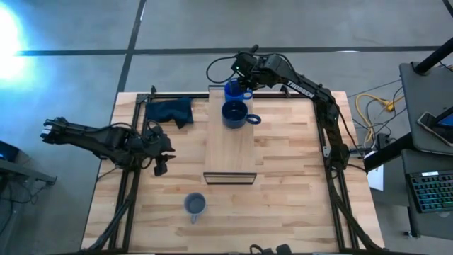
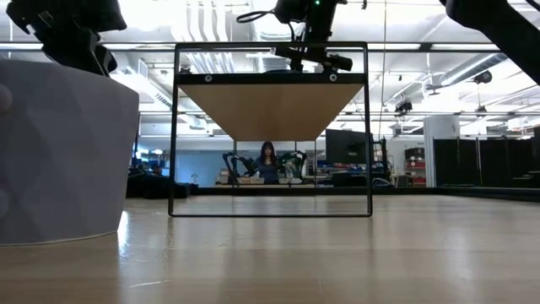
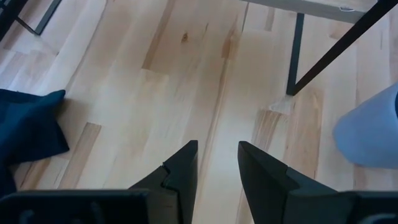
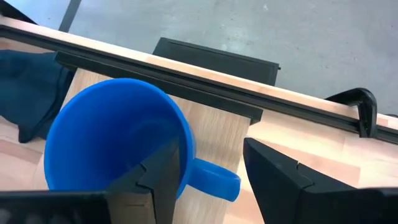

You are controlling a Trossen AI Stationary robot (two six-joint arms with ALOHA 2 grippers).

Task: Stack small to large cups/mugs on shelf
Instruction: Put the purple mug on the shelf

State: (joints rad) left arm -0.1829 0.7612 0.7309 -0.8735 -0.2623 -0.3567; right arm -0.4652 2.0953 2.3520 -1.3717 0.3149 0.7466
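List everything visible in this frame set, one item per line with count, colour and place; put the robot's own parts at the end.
Bright blue mug: one, bright blue, on the shelf's far end, at the right gripper.
Dark navy mug: one, dark navy, on the shelf just in front of the bright blue mug.
Grey-blue mug: one, grey-blue, on the tabletop near the front edge, off the shelf.
Shelf: one, light wood with a dark metal frame, mid-table.
Cloth: one, dark blue, on the table left of the shelf.
Table: one, light butcher-block.
Person: one, far back in the room, low view.
Left gripper: one, dark, open, over the table's left side.
Right gripper: one, dark, open, one finger inside the bright blue mug, the other outside by its handle.
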